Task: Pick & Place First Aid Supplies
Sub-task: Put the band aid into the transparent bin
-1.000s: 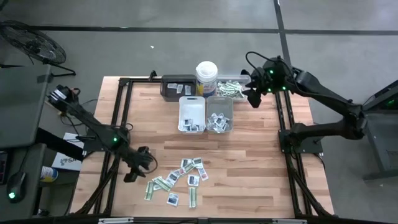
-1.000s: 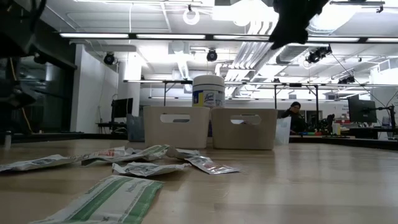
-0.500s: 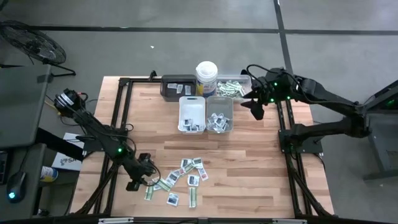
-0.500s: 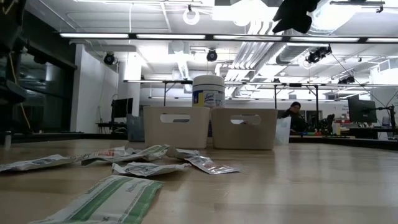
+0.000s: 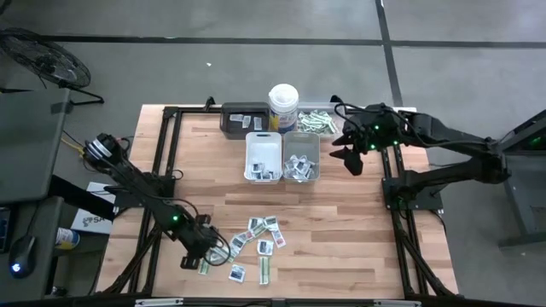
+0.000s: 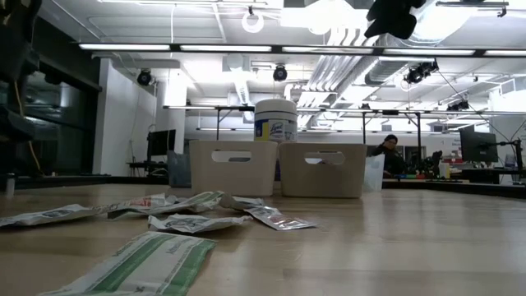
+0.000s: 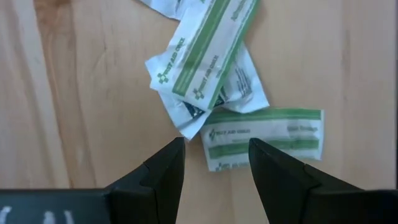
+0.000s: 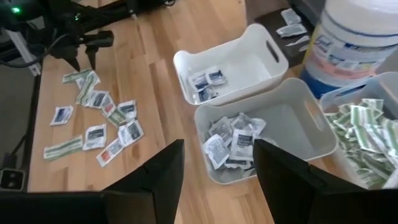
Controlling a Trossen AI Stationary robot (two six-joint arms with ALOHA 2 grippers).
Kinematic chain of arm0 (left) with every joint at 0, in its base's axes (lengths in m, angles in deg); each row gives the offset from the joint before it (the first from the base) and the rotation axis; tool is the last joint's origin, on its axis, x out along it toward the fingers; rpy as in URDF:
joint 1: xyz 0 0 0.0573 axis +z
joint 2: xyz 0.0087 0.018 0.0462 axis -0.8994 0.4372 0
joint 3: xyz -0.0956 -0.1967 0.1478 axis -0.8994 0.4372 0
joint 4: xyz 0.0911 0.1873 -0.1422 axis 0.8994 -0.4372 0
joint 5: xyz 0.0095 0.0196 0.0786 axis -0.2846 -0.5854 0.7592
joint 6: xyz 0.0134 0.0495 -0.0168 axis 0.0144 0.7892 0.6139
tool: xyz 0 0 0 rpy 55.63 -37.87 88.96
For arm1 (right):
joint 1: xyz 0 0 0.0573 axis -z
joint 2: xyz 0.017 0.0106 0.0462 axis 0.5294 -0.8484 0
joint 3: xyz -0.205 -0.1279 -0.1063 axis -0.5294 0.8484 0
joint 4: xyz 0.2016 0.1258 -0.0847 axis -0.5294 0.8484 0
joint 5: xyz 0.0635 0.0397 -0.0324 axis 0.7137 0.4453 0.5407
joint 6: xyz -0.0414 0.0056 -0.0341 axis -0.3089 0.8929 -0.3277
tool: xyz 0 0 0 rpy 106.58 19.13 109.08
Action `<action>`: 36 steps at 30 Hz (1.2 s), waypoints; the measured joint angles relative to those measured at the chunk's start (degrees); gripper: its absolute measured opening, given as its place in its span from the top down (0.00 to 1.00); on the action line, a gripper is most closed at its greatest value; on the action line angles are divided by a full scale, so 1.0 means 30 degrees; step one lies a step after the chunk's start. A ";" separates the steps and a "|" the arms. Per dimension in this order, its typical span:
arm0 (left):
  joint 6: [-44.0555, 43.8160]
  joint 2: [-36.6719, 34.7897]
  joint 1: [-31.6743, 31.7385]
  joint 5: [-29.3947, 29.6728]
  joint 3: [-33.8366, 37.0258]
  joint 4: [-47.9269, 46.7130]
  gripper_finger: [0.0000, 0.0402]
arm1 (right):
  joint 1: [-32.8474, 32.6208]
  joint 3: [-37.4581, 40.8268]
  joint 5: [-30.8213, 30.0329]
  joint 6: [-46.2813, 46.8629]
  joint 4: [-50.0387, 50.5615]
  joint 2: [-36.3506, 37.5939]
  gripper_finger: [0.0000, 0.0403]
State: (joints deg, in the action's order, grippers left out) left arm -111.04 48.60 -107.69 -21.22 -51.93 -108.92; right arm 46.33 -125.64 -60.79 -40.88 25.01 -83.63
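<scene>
The packets [image 5: 247, 247] lie loose on the near part of the table [image 5: 358, 230], white sachets [image 8: 95, 135] mixed with green-and-white strips [image 7: 264, 138]. The left hand [image 5: 198, 253] hangs low at the pile's left edge, fingers [image 7: 163, 171] spread and holding nothing; between them shows the end of one strip, with a second strip [image 7: 202, 50] lying across a sachet just beyond. No finger touches a packet (as far as the wrist view shows).

The right hand [image 5: 350, 158] hovers off the table beside the grey tray [image 5: 301, 157], also spread and empty. That tray holds a heap of sachets; the white tray [image 5: 264, 155] touching it holds a few. Behind them stand a canister [image 5: 283, 106], a dark tray [image 5: 241, 118] with a few packets, and a clear tray [image 5: 318, 120] full of strips. A person [image 6: 386, 154] sits in the room beyond.
</scene>
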 joint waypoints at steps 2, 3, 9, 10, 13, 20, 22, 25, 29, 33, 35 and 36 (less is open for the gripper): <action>-0.0295 0.0467 -0.0004 -0.0045 -0.0230 -0.0250 0.56 | -0.0345 0.0000 -0.0001 0.0159 0.0112 -0.0007 0.54; -0.0426 0.0737 -0.0011 -0.0045 -0.0339 -0.0339 0.56 | -0.0522 0.0000 -0.0024 0.0282 0.0104 -0.0002 0.54; -0.1993 0.2084 -0.0569 0.0252 -0.0542 -0.0654 0.56 | -0.1630 -0.0007 -0.0133 0.0916 0.0199 -0.0007 0.54; -0.2335 0.2212 -0.0805 0.0515 -0.0542 -0.0785 0.56 | -0.1807 -0.0007 -0.0161 0.0964 0.0204 -0.0007 0.54; -0.3346 0.2554 -0.1535 0.1409 -0.0579 -0.1177 0.56 | -0.2479 -0.0007 -0.0463 0.1278 0.0291 -0.0007 0.54; -0.3963 0.2705 -0.2752 0.3221 -0.0536 -0.1339 0.56 | -0.4005 -0.0007 -0.1484 0.1718 0.0292 -0.0007 0.54; -0.3794 0.2794 -0.2754 0.3212 -0.0535 -0.1453 0.56 | -0.4378 -0.0007 -0.1817 0.1922 0.0299 -0.0007 0.54; -0.3221 0.3041 -0.2732 0.3250 -0.0537 -0.1532 0.59 | -0.4958 -0.0007 -0.2212 0.2026 0.0339 -0.0007 0.54; -0.2583 0.3477 -0.2739 0.3530 -0.0557 -0.1286 0.71 | -0.5638 -0.0007 -0.2591 0.2337 0.0345 -0.0007 0.54; -0.2526 0.3594 -0.2732 0.3547 -0.0564 -0.0888 0.87 | -0.6197 -0.0007 -0.2681 0.2523 0.0444 -0.0007 0.54; -0.2480 0.3630 -0.2732 0.3518 -0.0564 -0.0665 0.95 | -0.6442 -0.0007 -0.2703 0.2600 0.0437 -0.0007 0.54; -0.2480 0.3637 -0.2732 0.3430 -0.0564 -0.0588 0.97 | -0.6536 -0.0007 -0.2731 0.2743 0.0437 -0.0007 0.54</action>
State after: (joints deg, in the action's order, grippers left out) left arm -118.48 59.51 -115.89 -10.93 -53.62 -110.69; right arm 26.72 -125.66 -68.98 -32.65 26.32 -83.65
